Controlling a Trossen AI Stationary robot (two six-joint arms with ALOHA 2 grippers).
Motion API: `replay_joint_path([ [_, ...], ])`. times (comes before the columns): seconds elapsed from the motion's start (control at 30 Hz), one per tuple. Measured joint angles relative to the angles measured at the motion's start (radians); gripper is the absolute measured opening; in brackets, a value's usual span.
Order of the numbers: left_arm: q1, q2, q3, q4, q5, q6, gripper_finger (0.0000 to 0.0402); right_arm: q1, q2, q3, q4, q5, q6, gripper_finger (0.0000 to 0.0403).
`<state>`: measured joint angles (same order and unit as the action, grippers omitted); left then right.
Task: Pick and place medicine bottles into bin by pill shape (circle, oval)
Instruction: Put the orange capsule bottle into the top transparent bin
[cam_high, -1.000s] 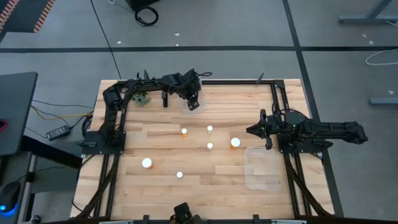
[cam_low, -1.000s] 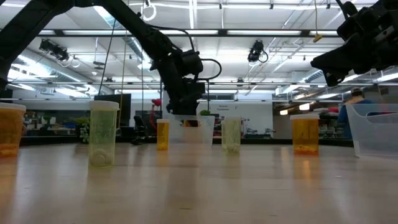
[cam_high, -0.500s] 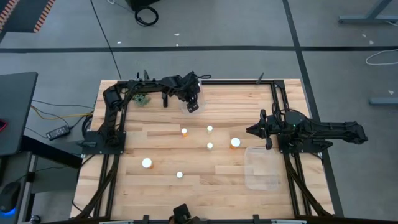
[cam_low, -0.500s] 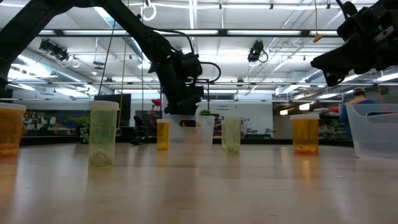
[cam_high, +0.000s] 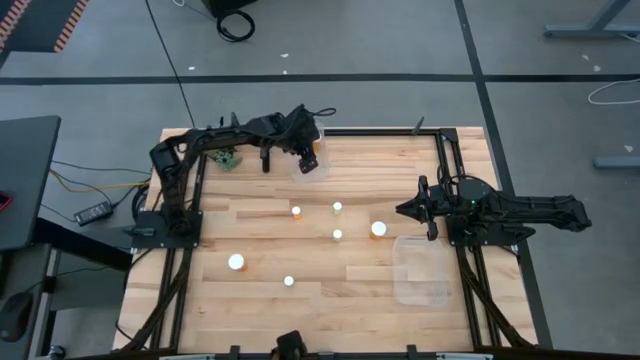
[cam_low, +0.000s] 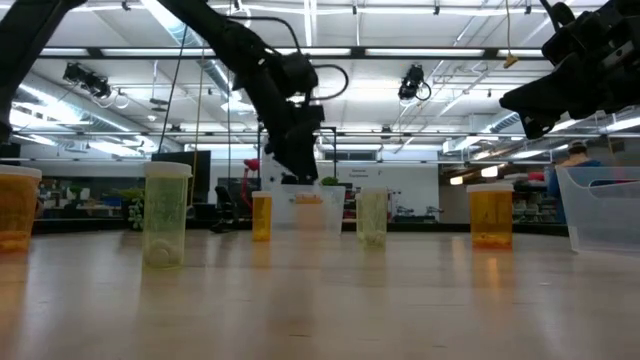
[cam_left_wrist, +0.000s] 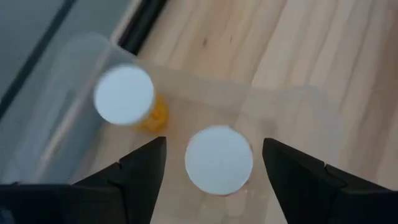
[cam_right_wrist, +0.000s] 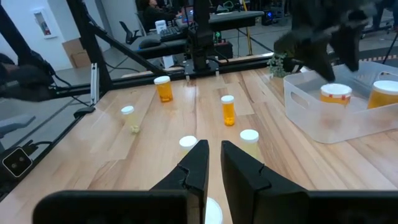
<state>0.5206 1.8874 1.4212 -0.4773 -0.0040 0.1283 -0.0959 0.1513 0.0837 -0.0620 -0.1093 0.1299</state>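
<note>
Two medicine bottles (cam_left_wrist: 219, 159) sit inside the clear bin (cam_high: 309, 160) near the top edge of the table in the high view, and the left wrist view shows both white caps side by side in there, one right below the camera and the other (cam_left_wrist: 124, 94) off toward the upper left with some orange showing under it. The left gripper (cam_left_wrist: 211, 163) hangs over that bin with its fingers spread wide and nothing between them, so to me this looks like the tail end of a drop-off. Six more bottles stand out on the wood, loosely grouped around the middle of the frame, like the one at (cam_high: 296, 211) and the wide one at (cam_high: 378, 229). A second clear bin (cam_high: 420, 268) sits lower right, looks empty from above. The right gripper (cam_right_wrist: 214, 163) waits just above it, fingers pressed together, holding nothing. Next move is probably lifting the left arm clear of the bin wall and going for one of the loose bottles. Honest problem: I can't make out pill shapes in any view, so which bin means circle or oval is anyone's guess. There's also a small green plant (cam_high: 229, 160) upper left, half hidden by the arm.
</note>
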Motion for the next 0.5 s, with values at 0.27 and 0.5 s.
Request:
replay_joint_path([
  [0.27, -0.1, -0.152, 0.0, -0.169, 0.041, 0.114, 0.0271, 0.0, 0.0, 0.0, 0.0, 0.0, 0.0, 0.0049],
  [0.5, -0.236, -0.236, 0.0, -0.443, 0.051, 0.06, 0.0254, 0.0, 0.0, 0.0, 0.0, 0.0, 0.0, 0.0049],
])
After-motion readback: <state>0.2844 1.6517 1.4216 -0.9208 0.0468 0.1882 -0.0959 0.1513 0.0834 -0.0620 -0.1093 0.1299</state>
